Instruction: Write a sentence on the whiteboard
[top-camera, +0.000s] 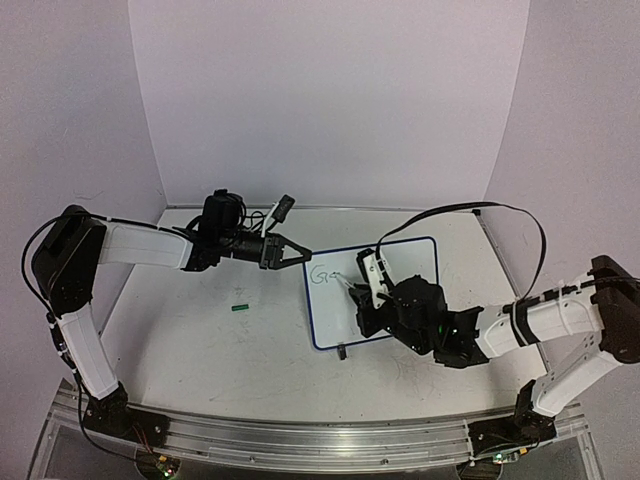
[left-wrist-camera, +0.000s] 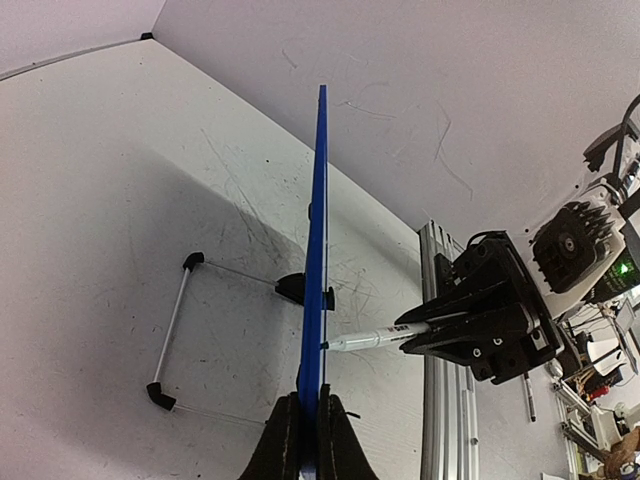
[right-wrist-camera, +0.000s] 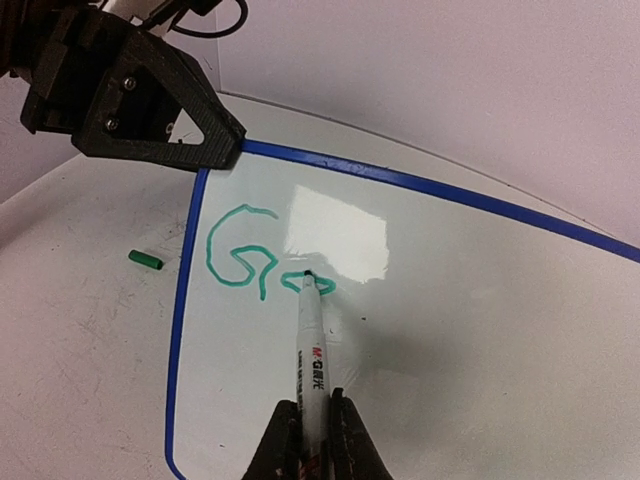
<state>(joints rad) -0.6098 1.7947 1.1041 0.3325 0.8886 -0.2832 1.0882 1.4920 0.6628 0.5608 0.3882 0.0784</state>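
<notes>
Our left fingers (left-wrist-camera: 285, 440) pinch the edge of the whiteboard (top-camera: 410, 262), mid-desk (top-camera: 200, 340); our right fingers (right-wrist-camera: 345, 440) clamp the marker (right-wrist-camera: 311, 345). The sentence (right-wrist-camera: 240, 250) shows "G" and part of an "o"; nearly all remains.

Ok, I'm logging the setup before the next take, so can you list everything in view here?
whiteboard: one, white with a blue frame, mid-table
writing: a G and a started second letter, green, board's upper left
marker: one, white barrel, green tip, tip on the board
cap: one, green, on the table left of the board
wire stand: one, grey wire with black feet, on the board's back side
table: one, white, scuffed
rail: one, silver, along the table's near edge
left end effector: one, black, shut on the whiteboard's left edge
right end effector: one, black, shut on the marker
</notes>
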